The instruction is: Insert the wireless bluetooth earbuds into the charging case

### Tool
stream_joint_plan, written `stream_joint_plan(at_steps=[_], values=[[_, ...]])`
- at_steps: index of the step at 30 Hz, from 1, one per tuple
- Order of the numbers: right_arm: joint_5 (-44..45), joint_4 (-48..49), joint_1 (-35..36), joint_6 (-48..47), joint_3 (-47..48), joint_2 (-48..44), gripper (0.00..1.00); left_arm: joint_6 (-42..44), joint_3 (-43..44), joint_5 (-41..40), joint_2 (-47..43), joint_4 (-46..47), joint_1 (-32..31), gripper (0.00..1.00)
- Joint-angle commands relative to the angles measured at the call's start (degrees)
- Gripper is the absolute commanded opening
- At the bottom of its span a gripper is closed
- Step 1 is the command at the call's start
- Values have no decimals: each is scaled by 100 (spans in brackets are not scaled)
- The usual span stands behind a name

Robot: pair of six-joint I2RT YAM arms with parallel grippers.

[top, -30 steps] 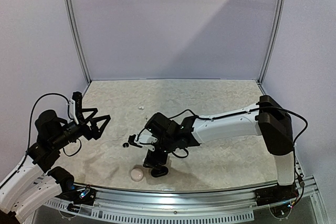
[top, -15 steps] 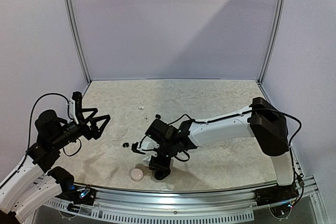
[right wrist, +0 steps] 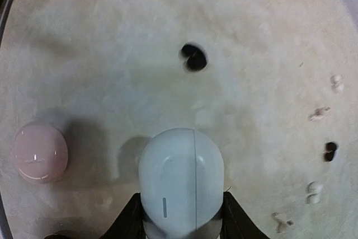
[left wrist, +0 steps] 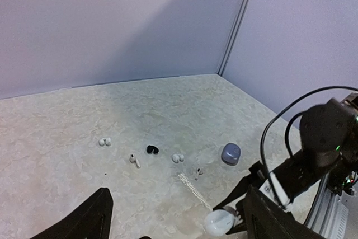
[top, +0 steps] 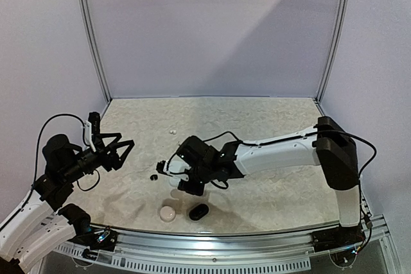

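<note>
Lavender walls (top: 212,30) close in a marbled beige tabletop (top: 270,120). Any lettering on the things here is too small to read. The one mark that shows is a short dark slit on the front of the pale blue-white pebble-shaped plastic case (right wrist: 182,166), beside its seam.

The right gripper (right wrist: 182,219) pinches this case from both sides, and its fingers (right wrist: 130,219) are cut off at the bottom edge of the wrist view.

The tiny white and black plastic earbuds (left wrist: 151,149) lie loose and scattered on the tabletop, too blurred to tell apart in detail.

A pink rounded case (top: 168,212) and a black oval case (top: 198,211) sit near the front edge. A blue-grey case (left wrist: 230,153) shows only in the left wrist view.

The left gripper (left wrist: 179,222) hangs spread wide with nothing between its fingers, well apart from the earbuds.
</note>
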Motion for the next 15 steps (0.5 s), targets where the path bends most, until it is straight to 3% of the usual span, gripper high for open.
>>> stream_joint_plan(at_steps=[1,9,15], values=[[665,1041,8,-707,168,-759,12,-282,-121,576,33,239,76,82],[373,1411,120,-1924,636,-723,11,-722,-179,1205,274,505,47,91],[344,1386,301,-2464,1079,-387,10,-756,-175,1240,322,496,26,85]])
